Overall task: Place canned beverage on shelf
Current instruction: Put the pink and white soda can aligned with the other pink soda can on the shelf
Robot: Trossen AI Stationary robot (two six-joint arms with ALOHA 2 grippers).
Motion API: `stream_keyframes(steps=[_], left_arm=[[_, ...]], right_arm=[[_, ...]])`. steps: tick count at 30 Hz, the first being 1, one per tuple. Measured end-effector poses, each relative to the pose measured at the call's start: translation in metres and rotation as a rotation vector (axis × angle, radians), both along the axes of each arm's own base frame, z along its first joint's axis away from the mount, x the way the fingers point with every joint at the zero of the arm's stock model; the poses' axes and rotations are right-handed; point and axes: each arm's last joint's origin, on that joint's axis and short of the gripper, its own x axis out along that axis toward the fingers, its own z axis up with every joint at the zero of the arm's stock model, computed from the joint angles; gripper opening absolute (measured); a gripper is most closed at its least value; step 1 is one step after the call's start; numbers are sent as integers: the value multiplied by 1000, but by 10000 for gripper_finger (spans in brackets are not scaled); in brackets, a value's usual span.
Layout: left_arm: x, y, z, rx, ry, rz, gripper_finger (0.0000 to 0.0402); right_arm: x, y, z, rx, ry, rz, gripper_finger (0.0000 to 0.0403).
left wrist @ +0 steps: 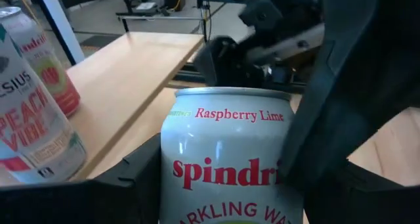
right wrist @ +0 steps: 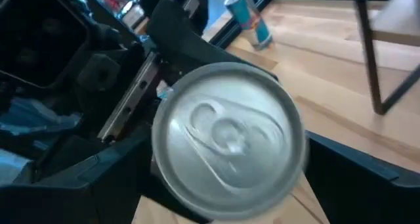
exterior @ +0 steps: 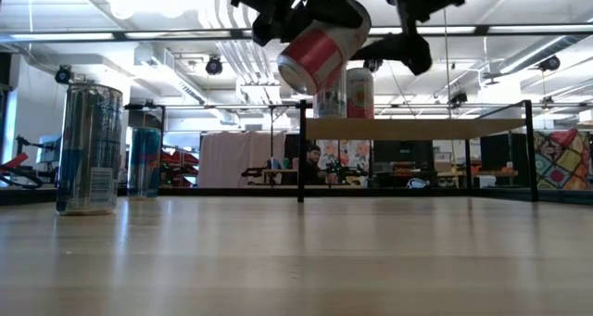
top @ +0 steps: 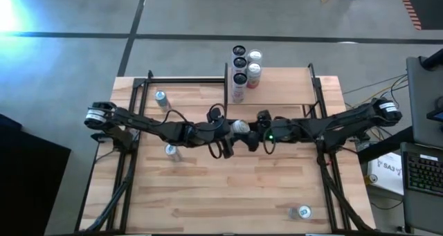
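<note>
A white and red "Spindrift Raspberry Lime" can [top: 240,127] hangs above the middle of the table, tilted, its silver lid [right wrist: 226,142] up and toward the right. My left gripper [top: 233,135] is shut on it. My right gripper [top: 255,133] is open. Its fingers [right wrist: 354,178] stand on either side of the can's lid end, and I cannot tell whether they touch it. The pale wood shelf [top: 284,87] stands at the far side on black rods [exterior: 301,149]. My left gripper pinches the can's side wall [left wrist: 172,178] between its two fingers, partway down the body. The fingers come level from the table's left and lie across the can. The can is lifted clear of the table [exterior: 320,52], tilted, its lid end highest.
Several cans [top: 242,73] stand on the shelf's far left corner [exterior: 357,94]. Three more cans stand on the table: far left [top: 161,100], left of centre [top: 171,151] and near right [top: 300,212]. Black frame rails [top: 128,167] run along both table sides.
</note>
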Motion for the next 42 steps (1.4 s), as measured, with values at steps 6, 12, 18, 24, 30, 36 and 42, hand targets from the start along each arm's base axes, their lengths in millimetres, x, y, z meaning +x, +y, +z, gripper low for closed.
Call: stream_keyframes(steps=[6, 12, 18, 24, 30, 36, 42], left_arm=[[1, -2, 3, 10, 2, -19, 230], [0, -1, 3, 21, 0, 31, 230], [0, -3, 5, -2, -30, 36, 234], [-2, -4, 12, -119, -68, 10, 282], [-23, -3, 37, -226, -120, -38, 342], [-50, 2, 73, -180, -227, -38, 349], [-72, 5, 82, -178, -261, -42, 334]], right_arm=[[16, 0, 16, -32, 74, 28, 358], [15, -2, 29, 24, 155, -1, 321], [10, -5, 42, 27, 179, 8, 288], [5, -9, 56, -3, 267, 60, 288], [-19, -26, 85, -184, 530, 42, 289], [-31, -54, 111, -386, 636, 56, 290], [-27, -84, 120, -509, 670, 127, 291]])
